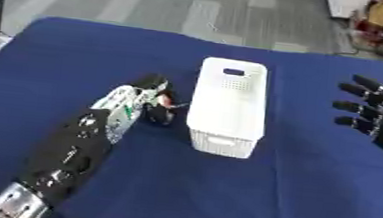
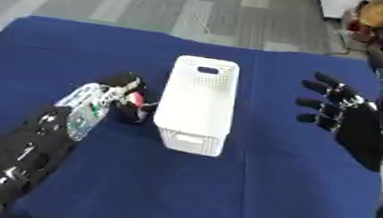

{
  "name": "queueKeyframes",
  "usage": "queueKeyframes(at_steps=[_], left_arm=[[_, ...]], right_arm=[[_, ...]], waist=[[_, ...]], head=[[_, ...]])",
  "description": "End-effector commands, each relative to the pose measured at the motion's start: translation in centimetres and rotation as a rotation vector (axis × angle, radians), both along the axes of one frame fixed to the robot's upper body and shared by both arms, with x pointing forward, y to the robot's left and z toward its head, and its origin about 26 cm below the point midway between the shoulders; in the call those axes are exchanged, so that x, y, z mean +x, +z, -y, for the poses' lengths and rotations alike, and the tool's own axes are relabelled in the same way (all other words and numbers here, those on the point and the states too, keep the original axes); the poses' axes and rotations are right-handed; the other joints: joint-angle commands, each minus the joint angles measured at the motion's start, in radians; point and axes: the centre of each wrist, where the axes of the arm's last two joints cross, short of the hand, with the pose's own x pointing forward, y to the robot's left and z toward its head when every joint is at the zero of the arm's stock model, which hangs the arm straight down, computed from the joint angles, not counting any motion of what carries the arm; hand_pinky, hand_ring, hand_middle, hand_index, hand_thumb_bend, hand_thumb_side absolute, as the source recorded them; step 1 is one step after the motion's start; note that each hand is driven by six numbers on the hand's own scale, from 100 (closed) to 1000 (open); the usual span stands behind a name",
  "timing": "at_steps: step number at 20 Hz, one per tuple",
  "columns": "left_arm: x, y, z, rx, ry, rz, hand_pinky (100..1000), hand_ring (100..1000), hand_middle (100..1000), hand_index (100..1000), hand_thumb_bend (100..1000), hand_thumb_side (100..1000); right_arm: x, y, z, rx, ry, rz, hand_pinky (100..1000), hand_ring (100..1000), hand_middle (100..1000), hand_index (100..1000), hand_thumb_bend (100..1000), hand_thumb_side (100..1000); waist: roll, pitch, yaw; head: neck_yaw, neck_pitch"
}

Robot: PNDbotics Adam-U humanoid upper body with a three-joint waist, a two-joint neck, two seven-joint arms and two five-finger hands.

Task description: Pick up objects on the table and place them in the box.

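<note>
Curling round a small red-and-dark object (image 1: 166, 103) just left of the white box (image 1: 228, 104), the left hand (image 1: 139, 98) prepares lifting; right hand (image 2: 352, 121) hovers spread wide, idle

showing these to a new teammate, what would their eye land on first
Probably the white box, standing alone in the middle of the blue table. Next, the left hand just beside the box's left wall, fingers curled round a small object with red on it. The right hand hangs open at the right, fingers spread.
</note>
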Motion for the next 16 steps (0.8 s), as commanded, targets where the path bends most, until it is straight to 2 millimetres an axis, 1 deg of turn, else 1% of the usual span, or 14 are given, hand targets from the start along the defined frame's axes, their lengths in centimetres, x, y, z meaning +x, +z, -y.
queueKeyframes(at_steps=[1,3,6,12,15,16], left_arm=[[0.1,3.1,-0.4,0.084,0.033,0.134,100,100,100,148,100,252],[-0.2,4.1,0.1,0.12,0.034,0.203,100,100,100,136,100,249],[-0.6,5.4,0.6,0.126,0.029,0.267,100,100,100,135,100,246],[-1.1,7.0,1.3,0.105,0.016,0.309,100,100,100,137,100,245],[-1.0,7.8,1.7,0.107,0.009,0.337,100,100,100,136,100,245],[-0.9,8.4,2.0,0.11,0.009,0.354,100,100,100,135,100,341]], right_arm=[[-0.1,1.1,0.1,-0.011,0.068,-0.025,732,811,943,1000,572,1000],[-0.1,1.0,0.2,-0.011,0.064,-0.026,732,811,943,1000,571,1000],[-0.1,0.9,0.3,-0.012,0.061,-0.028,732,811,943,1000,571,1000],[-0.1,0.8,0.3,-0.013,0.06,-0.032,732,811,943,1000,570,1000],[-0.1,0.8,0.4,-0.014,0.061,-0.033,732,811,943,1000,570,1000],[-0.1,0.7,0.4,-0.014,0.061,-0.034,732,811,943,1000,572,1000]], waist=[[0.001,-0.013,0.002],[0.001,-0.014,0.003],[0.001,-0.015,0.005],[0.002,-0.018,0.006],[0.002,-0.018,0.006],[0.002,-0.019,0.006]], head=[[-0.01,0.001],[-0.011,0.001],[-0.012,0.001],[-0.01,0.001],[-0.009,0.001],[-0.007,0.001]])
